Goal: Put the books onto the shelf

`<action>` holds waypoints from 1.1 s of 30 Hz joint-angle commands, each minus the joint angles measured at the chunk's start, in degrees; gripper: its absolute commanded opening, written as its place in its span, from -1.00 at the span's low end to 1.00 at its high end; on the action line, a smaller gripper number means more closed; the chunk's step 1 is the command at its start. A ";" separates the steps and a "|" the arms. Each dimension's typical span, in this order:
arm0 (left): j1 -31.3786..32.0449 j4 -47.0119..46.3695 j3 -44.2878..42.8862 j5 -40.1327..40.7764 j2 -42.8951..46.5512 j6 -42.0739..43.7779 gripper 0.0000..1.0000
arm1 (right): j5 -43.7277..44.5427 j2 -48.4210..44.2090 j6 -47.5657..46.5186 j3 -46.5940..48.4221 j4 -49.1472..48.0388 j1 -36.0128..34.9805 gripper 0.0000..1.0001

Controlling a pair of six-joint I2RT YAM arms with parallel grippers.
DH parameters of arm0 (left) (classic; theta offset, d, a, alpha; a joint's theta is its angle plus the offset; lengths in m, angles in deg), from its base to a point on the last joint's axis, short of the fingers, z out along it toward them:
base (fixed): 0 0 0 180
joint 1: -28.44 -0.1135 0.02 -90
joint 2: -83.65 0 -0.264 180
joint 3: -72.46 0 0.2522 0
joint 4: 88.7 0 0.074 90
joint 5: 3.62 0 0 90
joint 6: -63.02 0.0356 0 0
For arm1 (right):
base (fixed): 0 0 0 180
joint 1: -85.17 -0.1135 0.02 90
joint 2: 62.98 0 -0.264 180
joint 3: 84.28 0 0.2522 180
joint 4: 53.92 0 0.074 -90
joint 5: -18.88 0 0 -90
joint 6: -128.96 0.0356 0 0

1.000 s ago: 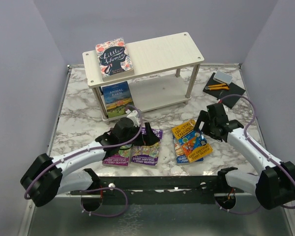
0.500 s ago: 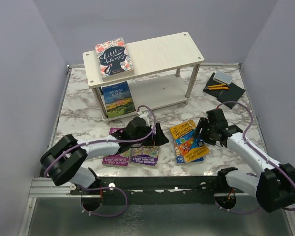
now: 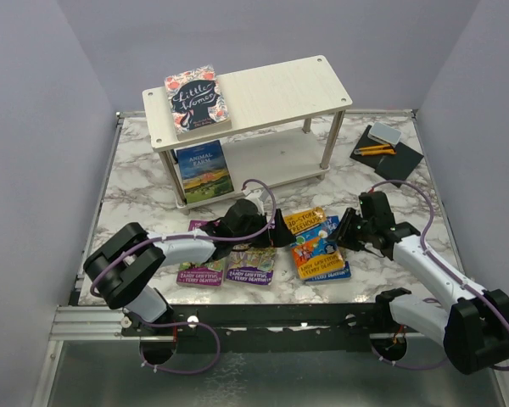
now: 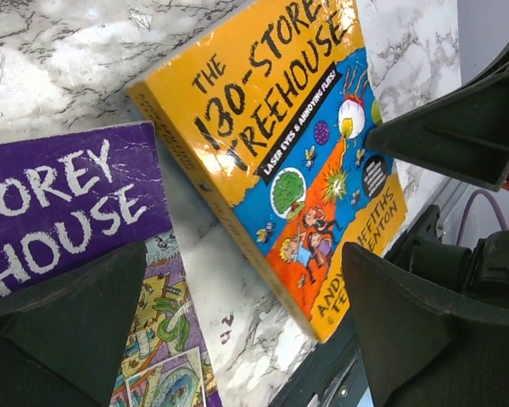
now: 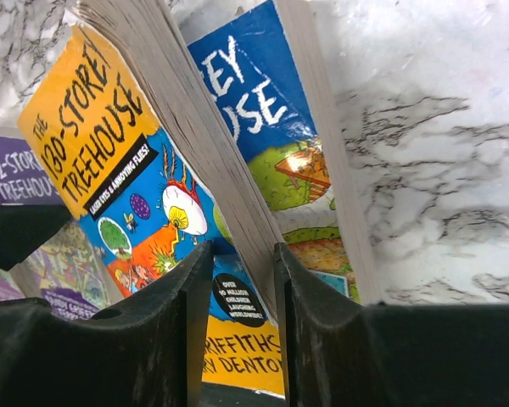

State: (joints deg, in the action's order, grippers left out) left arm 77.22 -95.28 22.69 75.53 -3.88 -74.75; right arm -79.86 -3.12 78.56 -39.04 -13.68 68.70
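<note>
An orange Treehouse book point(image 3: 316, 242) lies tilted on a blue Treehouse book point(image 3: 336, 273) at front centre-right. My right gripper point(image 3: 348, 231) is shut on the orange book's raised page edge point(image 5: 195, 127), one finger over the cover and one under; the blue book point(image 5: 263, 110) lies beneath. My left gripper point(image 3: 276, 231) is open and low over the marble, between two purple books point(image 3: 253, 264) and the orange book point(image 4: 280, 144), holding nothing. The shelf point(image 3: 271, 89) stands at the back, with "Little Women" point(image 3: 195, 100) on top and "Animal Farm" point(image 3: 202, 170) on the lower board.
A black pad point(image 3: 388, 151) with pencils and an eraser lies at the back right. The black rail point(image 3: 271, 315) runs along the table's near edge, close in front of the books. Grey walls enclose the table on three sides.
The right jaws have narrowed onto the orange book's edge, and the book has shifted left and turned. The left gripper has reached right across the purple books, staying open.
</note>
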 commanded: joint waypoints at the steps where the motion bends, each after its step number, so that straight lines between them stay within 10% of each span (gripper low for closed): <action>1: 0.27 1.61 -0.26 1.53 -2.83 0.45 0.98 | -5.26 0.24 2.43 -1.76 -3.98 0.15 -0.29; 33: 4.13 5.84 -5.41 -2.49 -15.15 -4.74 0.98 | -4.58 -6.45 9.11 -8.28 -5.35 0.23 -0.40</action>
State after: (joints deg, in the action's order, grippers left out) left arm 79.53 -98.93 15.74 73.71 -14.57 -79.71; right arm -83.86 -8.70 86.05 -45.77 -19.39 68.81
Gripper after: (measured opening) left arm 0.990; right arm 0.307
